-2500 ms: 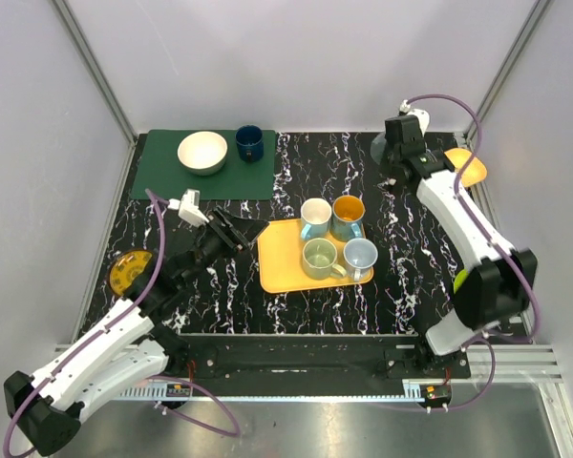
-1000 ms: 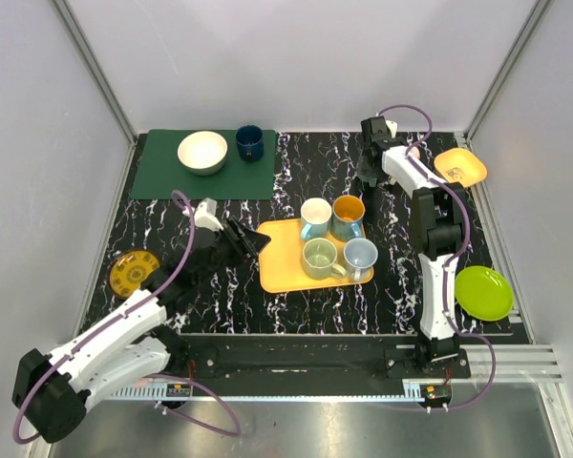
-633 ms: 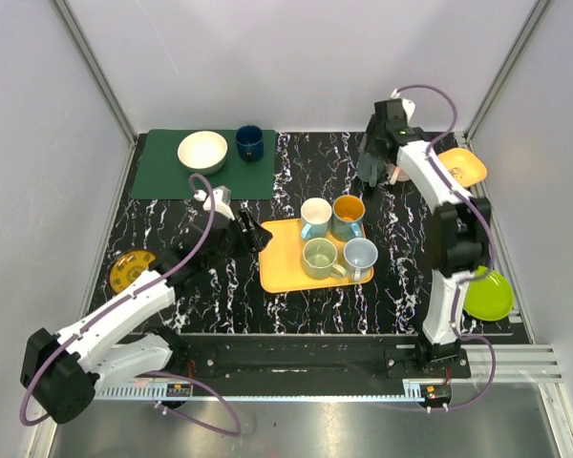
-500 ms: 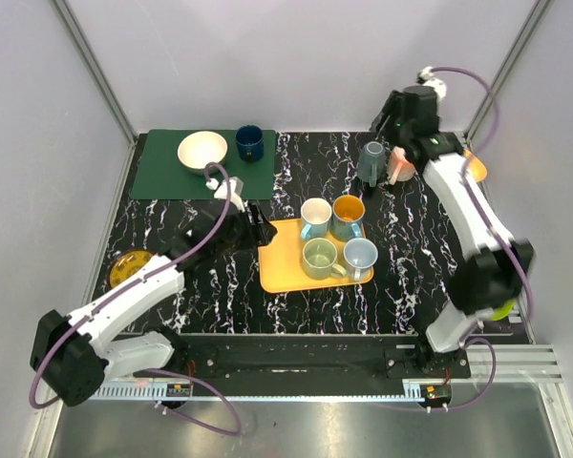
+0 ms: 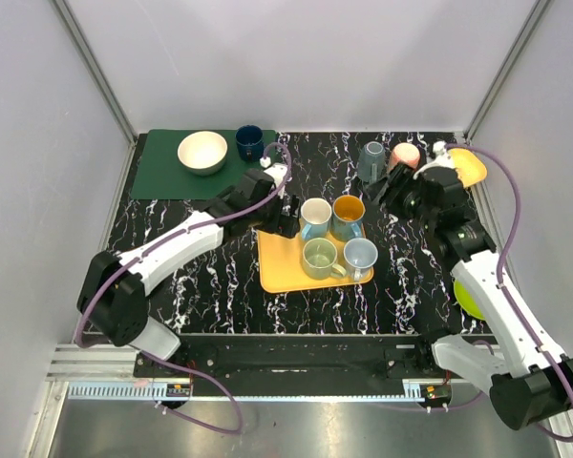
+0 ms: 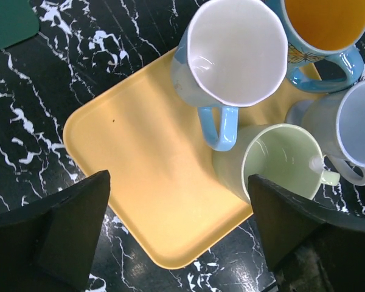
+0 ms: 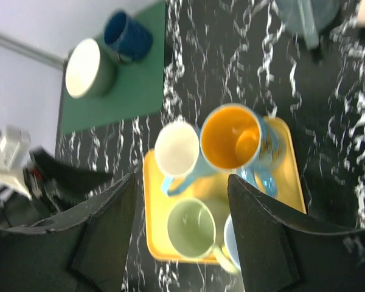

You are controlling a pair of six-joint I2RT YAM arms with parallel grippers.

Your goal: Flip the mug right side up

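Observation:
A grey-blue mug (image 5: pixel 371 160) stands at the far side of the table and looks mouth down; its blurred body shows in the right wrist view (image 7: pixel 304 15). A pink mug (image 5: pixel 406 155) stands beside it. My right gripper (image 5: pixel 393 196) is open and empty, near and right of the grey mug, clear of it; its fingers (image 7: pixel 109 231) frame the tray. My left gripper (image 5: pixel 285 215) is open and empty over the left part of the orange tray (image 5: pixel 279 258), its fingers (image 6: pixel 67 225) wide apart.
The tray (image 6: pixel 140 158) holds several upright mugs: light blue (image 6: pixel 234 52), orange inside (image 6: pixel 325 24), green (image 6: pixel 277 164), pale blue (image 6: pixel 353 125). A green mat (image 5: pixel 162 172) carries a cream bowl (image 5: pixel 202 152) and a dark blue mug (image 5: pixel 249 143). An orange plate (image 5: pixel 470 164) and a green plate (image 5: pixel 461 291) lie on the right.
My right gripper let go of the grey mug at the far side and pulled back toward the near right. My left arm swung right to the tray's left part.

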